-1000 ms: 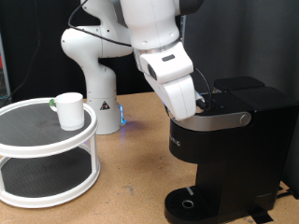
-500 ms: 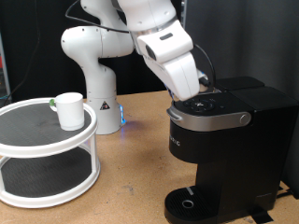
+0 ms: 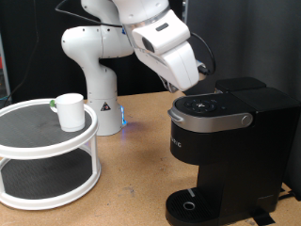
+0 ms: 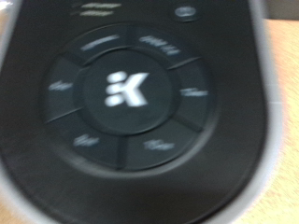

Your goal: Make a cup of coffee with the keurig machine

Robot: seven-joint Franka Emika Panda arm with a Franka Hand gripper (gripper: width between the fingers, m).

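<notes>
The black Keurig machine [image 3: 226,141] stands at the exterior view's right with its silver-grey lid handle [image 3: 235,121] down and its round drip tray [image 3: 193,204] bare. The white cup [image 3: 69,110] stands on the top shelf of a white round two-tier stand [image 3: 47,151] at the left. My gripper [image 3: 199,83] hangs just above the machine's top, its fingers hidden behind the hand. The wrist view is filled by the round button panel [image 4: 126,98] with a white K in the middle; no fingers show there.
The white arm base [image 3: 99,94] stands at the back centre on the brown table [image 3: 132,179], with a small blue light beside it. A dark curtain closes off the back.
My hand has risen from the machine's lid and moved up and to the left. The button panel on top now shows uncovered. The cup has not moved.
</notes>
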